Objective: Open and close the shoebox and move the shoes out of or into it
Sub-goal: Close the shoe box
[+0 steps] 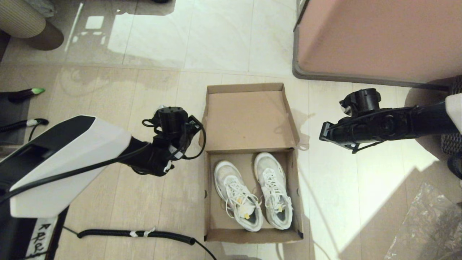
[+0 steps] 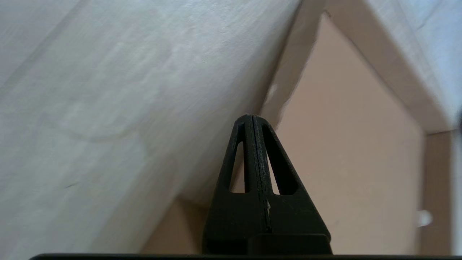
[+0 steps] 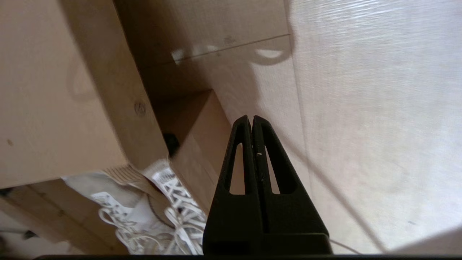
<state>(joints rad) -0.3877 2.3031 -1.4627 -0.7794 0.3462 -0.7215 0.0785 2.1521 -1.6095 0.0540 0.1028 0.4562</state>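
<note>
The brown cardboard shoebox (image 1: pixel 252 236) lies open on the floor, its lid (image 1: pixel 249 119) flipped back flat on the far side. Both white shoes (image 1: pixel 236 196) (image 1: pixel 274 191) rest side by side inside it, toes toward the lid. My left gripper (image 1: pixel 193 124) hangs shut and empty just outside the lid's left edge; the left wrist view shows its tips (image 2: pixel 252 117) near the lid's flange (image 2: pixel 285 72). On the box's right, my right gripper (image 1: pixel 323 135) hovers over bare floor, shut and empty. Its wrist view shows the gripper (image 3: pixel 251 117) beside the box wall (image 3: pixel 202 144) and the laces (image 3: pixel 169 213).
A large pinkish-brown cabinet with a grey edge (image 1: pixel 361 77) stands at the far right. A corrugated black hose (image 1: pixel 144 234) lies on the floor near left. Crinkled clear plastic (image 1: pixel 429 224) sits at the near right.
</note>
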